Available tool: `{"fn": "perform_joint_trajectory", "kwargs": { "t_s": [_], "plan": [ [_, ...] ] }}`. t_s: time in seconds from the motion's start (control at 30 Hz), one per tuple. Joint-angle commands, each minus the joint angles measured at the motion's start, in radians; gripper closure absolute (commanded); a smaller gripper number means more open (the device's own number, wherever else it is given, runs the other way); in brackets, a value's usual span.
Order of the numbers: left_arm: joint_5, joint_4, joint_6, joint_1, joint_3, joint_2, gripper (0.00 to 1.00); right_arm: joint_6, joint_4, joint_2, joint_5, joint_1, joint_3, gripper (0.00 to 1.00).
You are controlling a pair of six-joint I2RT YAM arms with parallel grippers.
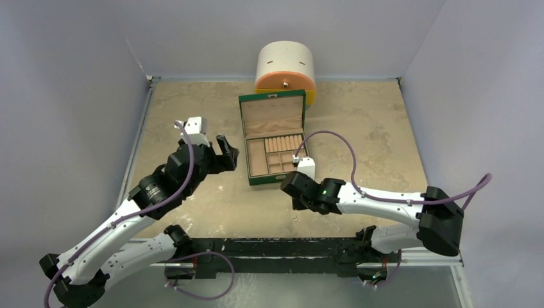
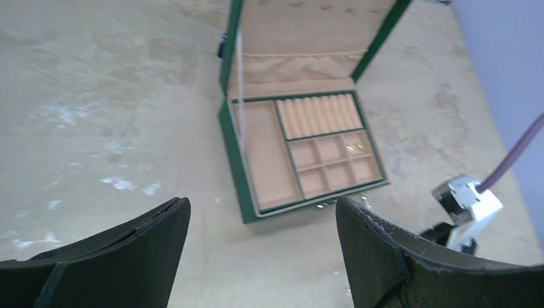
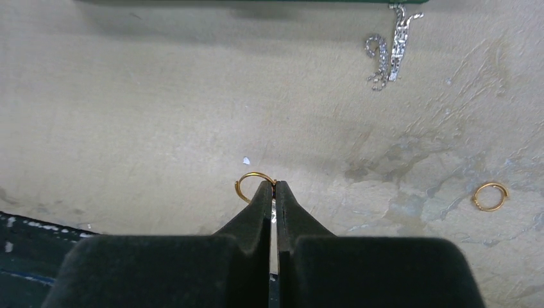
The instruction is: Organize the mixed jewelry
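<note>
My right gripper (image 3: pixel 272 187) is closed, pinching a thin gold ring (image 3: pixel 251 185) just above the beige worktop (image 3: pixel 128 128). A second gold ring (image 3: pixel 491 196) and silvery chain bits (image 3: pixel 388 51) lie nearby. My left gripper (image 2: pixel 263 204) hangs wide open.

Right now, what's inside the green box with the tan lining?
The open green jewellery box holds a long tan compartment, a row of ring rolls and six small squares; one square has a tiny gold piece. Whatever sits in the lid's pocket is covered.
</note>
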Motion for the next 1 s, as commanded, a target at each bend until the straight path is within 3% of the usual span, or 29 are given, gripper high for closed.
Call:
{"fn": "perform_joint_trajectory", "kwargs": {
  "t_s": [0.0, 0.33, 0.6, 0.73, 0.97],
  "plan": [
    [0.242, 0.117, -0.136, 0.005, -0.04, -0.019, 0.17, -0.031, 0.038, -0.073, 0.058, 0.005, 0.026, 1.0],
    [0.569, 0.466, -0.345, 0.004, -0.253, -0.026, 0.2, -0.1, 0.191, -0.254, 0.048, 0.004, 0.034, 1.0],
    [0.711, 0.786, -0.483, 0.003, -0.386, 0.034, 0.32, -0.121, 0.264, -0.307, -0.001, 0.005, 0.044, 1.0],
    [0.736, 0.835, -0.499, 0.003, -0.402, 0.078, 0.44, -0.117, 0.297, -0.329, -0.011, 0.004, 0.042, 1.0],
    [0.758, 0.876, -0.506, -0.001, -0.426, 0.109, 0.56, -0.097, 0.324, -0.348, -0.033, 0.005, 0.041, 1.0]
  ]
}}
